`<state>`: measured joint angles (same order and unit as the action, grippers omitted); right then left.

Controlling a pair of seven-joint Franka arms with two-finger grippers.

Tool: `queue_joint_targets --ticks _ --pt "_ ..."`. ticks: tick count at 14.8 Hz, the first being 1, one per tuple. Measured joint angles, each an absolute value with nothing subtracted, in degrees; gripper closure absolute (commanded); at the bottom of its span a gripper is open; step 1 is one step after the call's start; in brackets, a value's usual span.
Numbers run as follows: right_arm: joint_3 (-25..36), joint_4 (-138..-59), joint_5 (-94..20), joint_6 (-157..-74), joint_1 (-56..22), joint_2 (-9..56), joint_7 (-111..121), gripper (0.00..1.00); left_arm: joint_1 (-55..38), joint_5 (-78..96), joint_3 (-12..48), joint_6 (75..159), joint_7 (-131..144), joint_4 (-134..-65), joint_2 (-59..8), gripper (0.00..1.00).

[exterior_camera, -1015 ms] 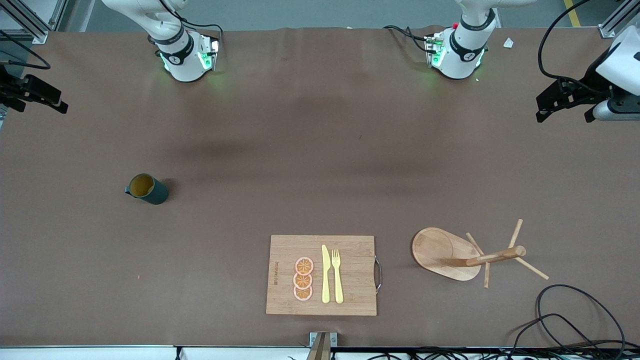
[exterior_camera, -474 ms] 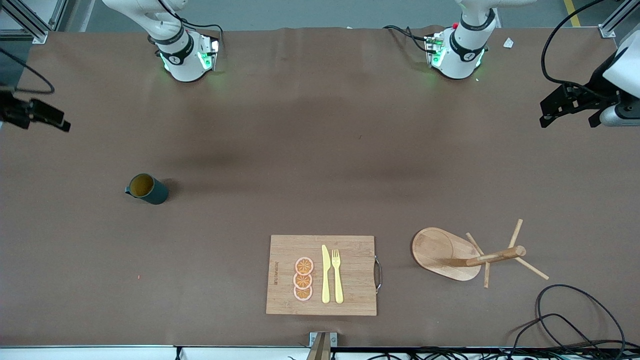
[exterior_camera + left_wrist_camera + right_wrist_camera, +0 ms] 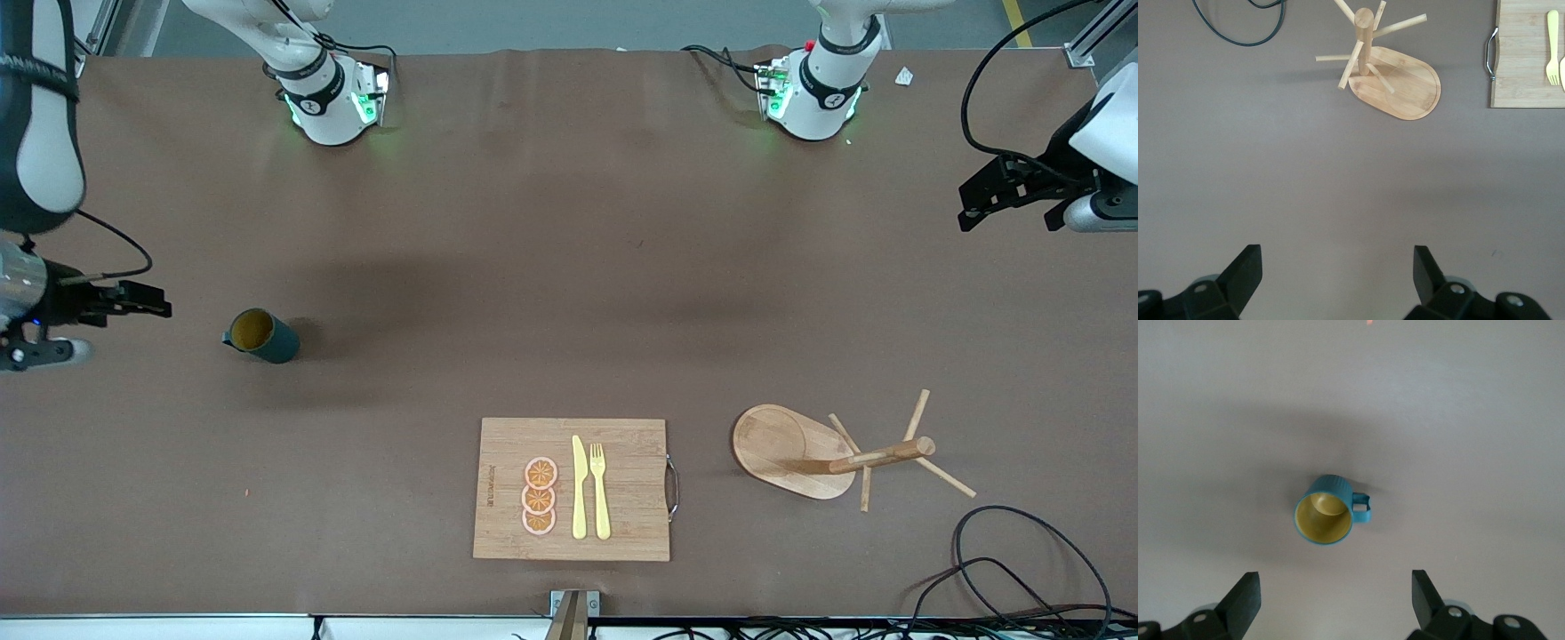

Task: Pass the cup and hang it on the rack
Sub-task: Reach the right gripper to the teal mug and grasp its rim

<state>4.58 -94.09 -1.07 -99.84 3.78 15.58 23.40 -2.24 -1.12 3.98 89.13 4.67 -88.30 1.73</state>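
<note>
Your right gripper (image 3: 156, 309) hangs in the air over the right arm's end of the table, high above the cup (image 3: 260, 335) and not touching it. Its fingers are spread wide with nothing between them. The cup, a small dark teal mug, stands upright on the table with its small handle turned toward that gripper.

Your left gripper (image 3: 978, 200) waits over the left arm's end of the table, fingers also spread and empty. The rack (image 3: 805, 453), a light wooden mug tree, stands well apart from the cup, nearer the front camera, beside a cutting board (image 3: 572, 489) that holds a knife, a fork and orange slices.

Here is what could go wrong. If you descend off centre, a finger may land on the rim or handle and tip the cup over. A grip across the ribbed side may slip. At the handover, letting go too early would probably drop the cup. At the rack, the thin slanted pegs leave little room for the small handle.
</note>
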Motion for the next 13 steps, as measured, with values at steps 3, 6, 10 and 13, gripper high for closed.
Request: queue_joint_targets --ticks 3,6,10,13 --pt "4.5 -97.1 -1.1 -105.2 3.8 19.0 36.1 0.0 -2.1 -1.1 4.0 89.2 4.7 -88.3 1.7 0.0" --pt "4.4 -103.7 -1.1 -113.1 3.8 19.8 46.4 0.0 -1.8 -1.1 3.9 89.2 4.7 -88.2 1.7 0.0" --pt "4.0 -112.7 -1.1 -123.7 3.8 20.1 50.4 0.0 -0.6 -1.1 3.9 89.3 4.6 -87.9 1.7 0.0" --pt "3.7 -115.5 -1.1 -126.4 3.8 20.9 50.8 0.06 -0.4 -1.1 3.9 89.3 4.5 -87.8 1.7 0.0"
